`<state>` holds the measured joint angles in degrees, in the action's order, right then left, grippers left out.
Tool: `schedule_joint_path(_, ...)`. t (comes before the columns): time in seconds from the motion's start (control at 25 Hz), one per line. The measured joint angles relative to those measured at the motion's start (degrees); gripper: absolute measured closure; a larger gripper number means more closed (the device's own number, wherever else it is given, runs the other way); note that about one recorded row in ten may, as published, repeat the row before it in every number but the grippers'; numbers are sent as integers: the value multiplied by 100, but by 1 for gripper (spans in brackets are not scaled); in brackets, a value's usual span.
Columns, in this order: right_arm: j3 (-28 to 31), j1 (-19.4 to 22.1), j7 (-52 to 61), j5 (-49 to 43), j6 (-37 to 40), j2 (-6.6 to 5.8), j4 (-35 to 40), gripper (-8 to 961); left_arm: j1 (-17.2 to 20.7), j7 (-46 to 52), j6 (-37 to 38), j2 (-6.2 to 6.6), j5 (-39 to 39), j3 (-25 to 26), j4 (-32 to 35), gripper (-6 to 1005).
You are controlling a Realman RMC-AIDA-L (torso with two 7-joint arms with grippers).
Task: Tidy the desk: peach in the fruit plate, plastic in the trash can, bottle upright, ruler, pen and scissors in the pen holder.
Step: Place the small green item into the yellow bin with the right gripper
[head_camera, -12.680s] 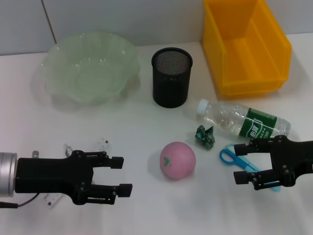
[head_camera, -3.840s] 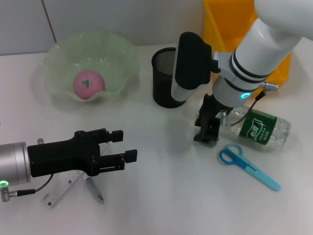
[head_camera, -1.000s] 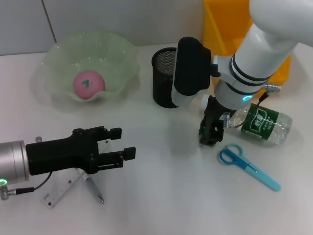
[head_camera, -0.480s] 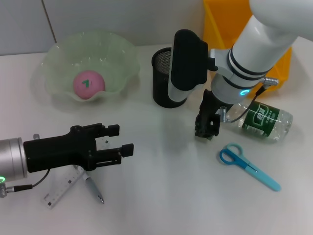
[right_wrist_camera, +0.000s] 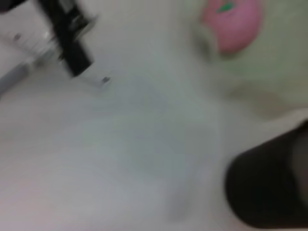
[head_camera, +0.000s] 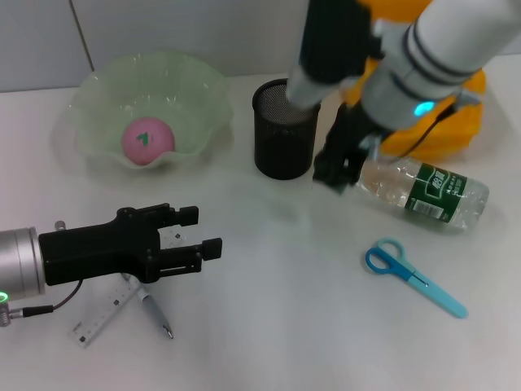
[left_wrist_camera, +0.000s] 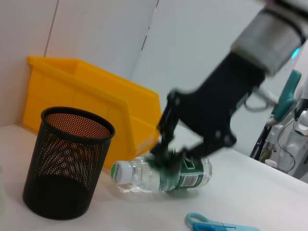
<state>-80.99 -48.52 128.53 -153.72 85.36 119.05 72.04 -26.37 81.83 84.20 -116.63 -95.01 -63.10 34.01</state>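
The peach (head_camera: 148, 140) lies in the fruit plate (head_camera: 96, 91). My right gripper (head_camera: 334, 173) hangs above the desk (head_camera: 277, 326) between the pen holder (head_camera: 283, 130) and the lying bottle (head_camera: 423, 194). In the left wrist view it (left_wrist_camera: 168, 161) is shut on the crumpled green plastic (left_wrist_camera: 166, 169). The trash can (head_camera: 448, 134) is behind it, partly hidden by the arm. The scissors (head_camera: 411, 275) lie at the front right. My left gripper (head_camera: 199, 234) is open and empty over the ruler (head_camera: 102, 318) and the pen (head_camera: 156, 316).
The left wrist view shows the pen holder (left_wrist_camera: 67, 168), the trash can (left_wrist_camera: 96, 96), the bottle (left_wrist_camera: 144, 175) and the scissors' handle (left_wrist_camera: 207, 222). The right wrist view shows the peach (right_wrist_camera: 233, 21) and the pen holder (right_wrist_camera: 269, 192) below.
My right gripper has lifted off the desk with the plastic and moved back toward the pen holder. The bottle has shifted a little. The left arm has moved a short way across the desk.
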Motion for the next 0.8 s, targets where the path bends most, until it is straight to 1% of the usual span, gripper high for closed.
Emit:
schedule_joint_path(0.04,0,0,0,0,0,0,0,693,0,-1,0,0,0,0,0,247)
schedule_joint_path(0.08,183,110,142,-263,48,-6,460,699,0,-1,1,0,0,0,0,247)
schedule_joint_path(0.12,183,110,142,-263,48,-6,460,704,0,-1,0,1,0,0,0,247)
schedule_joint_path(0.2,414,184,261,-531,34,-6,784,717,0,-1,0,1,-1,0,0,247)
schedule_joint_path(0.24,547,204,297,-608,24,-6,886,724,0,-1,1,1,0,0,0,247)
schedule_joint_path(0.28,865,223,345,-729,-70,-6,1023,732,0,-1,4,1,0,0,0,247)
schedule_joint_path(0.32,865,223,345,-729,-70,-6,1023,739,0,-1,10,1,0,0,0,247)
schedule_joint_path(0.4,1193,238,350,-765,-267,-5,1020,757,0,-1,13,1,-1,0,0,247)
schedule_joint_path(0.44,1343,246,357,-790,-392,-6,975,768,0,-1,13,1,-1,0,0,247)
schedule_joint_path(0.48,1550,253,420,-926,-695,-9,773,778,0,-1,31,-3,0,0,0,247)
schedule_joint_path(0.52,1550,253,420,-926,-695,-9,773,789,1,0,36,-5,-1,0,0,247)
schedule_joint_path(0.56,1611,254,538,-1111,-1047,-11,471,799,0,2,40,-6,0,0,0,247)
schedule_joint_path(0.6,1611,254,538,-1111,-1047,-11,471,806,0,2,40,-6,0,0,0,247)
schedule_joint_path(0.64,1613,253,586,-1199,-1252,-10,285,814,0,2,40,-6,0,0,0,247)
schedule_joint_path(0.68,1638,229,624,-1256,-1632,-14,-113,821,0,7,43,-6,0,0,0,247)
schedule_joint_path(0.76,1672,182,620,-1254,-1914,-18,-477,836,0,14,45,-7,0,-1,0,247)
schedule_joint_path(0.8,1672,182,620,-1254,-1914,-18,-477,815,1,17,45,-6,0,0,0,247)
